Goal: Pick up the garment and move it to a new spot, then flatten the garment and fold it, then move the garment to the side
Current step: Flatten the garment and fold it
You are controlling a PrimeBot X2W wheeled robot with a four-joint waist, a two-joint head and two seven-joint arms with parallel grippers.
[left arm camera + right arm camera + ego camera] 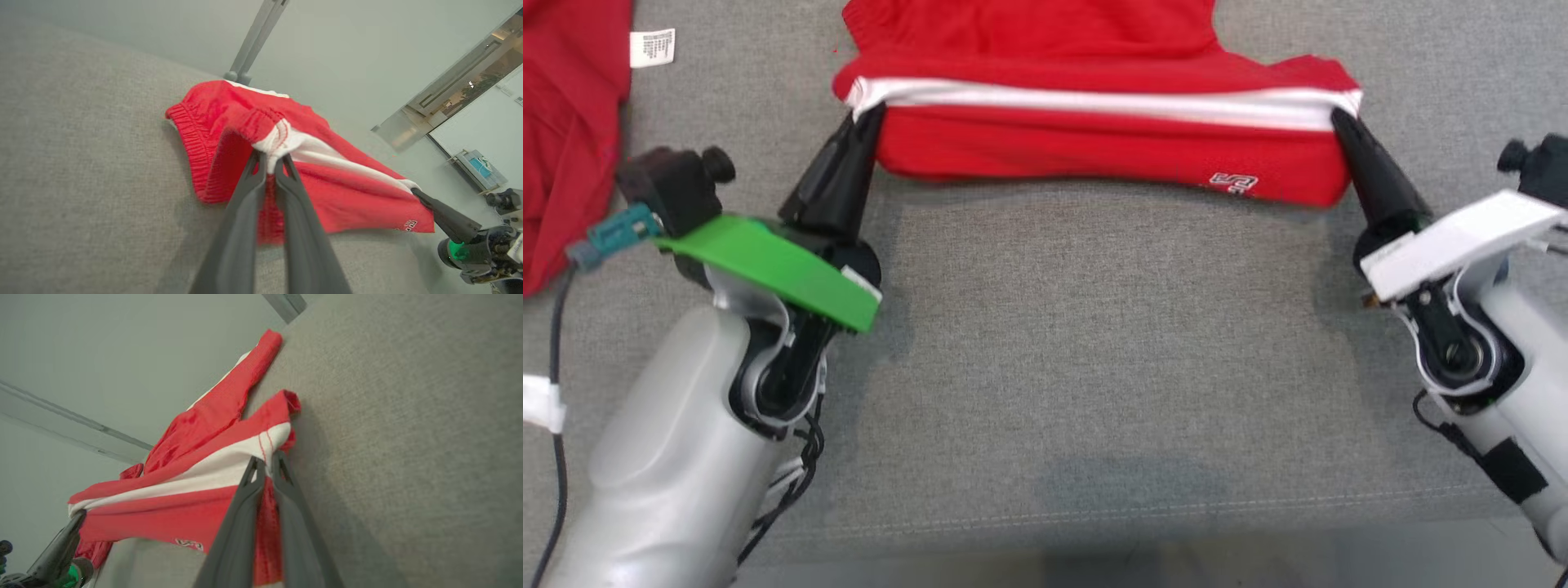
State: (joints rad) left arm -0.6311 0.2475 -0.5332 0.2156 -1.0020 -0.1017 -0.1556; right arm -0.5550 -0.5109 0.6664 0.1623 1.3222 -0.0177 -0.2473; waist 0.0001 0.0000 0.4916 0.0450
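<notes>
The garment (pixel 1094 139) is a pair of red shorts with a white stripe and a small white logo, stretched across the far middle of the grey fabric surface (pixel 1094 367). My left gripper (pixel 864 116) is shut on its left corner, pinching white and red cloth (pixel 271 157). My right gripper (pixel 1339 118) is shut on the right corner (pixel 267 463). The front fold hangs lifted between both grippers, while the rest (pixel 204 122) lies on the surface behind. The right gripper (pixel 416 192) also appears in the left wrist view.
Another red cloth (pixel 564 139) with a white care tag (pixel 652 47) lies at the far left. The surface's front edge (pixel 1094 555) runs along the bottom. A grey post (pixel 255 38) stands behind the surface.
</notes>
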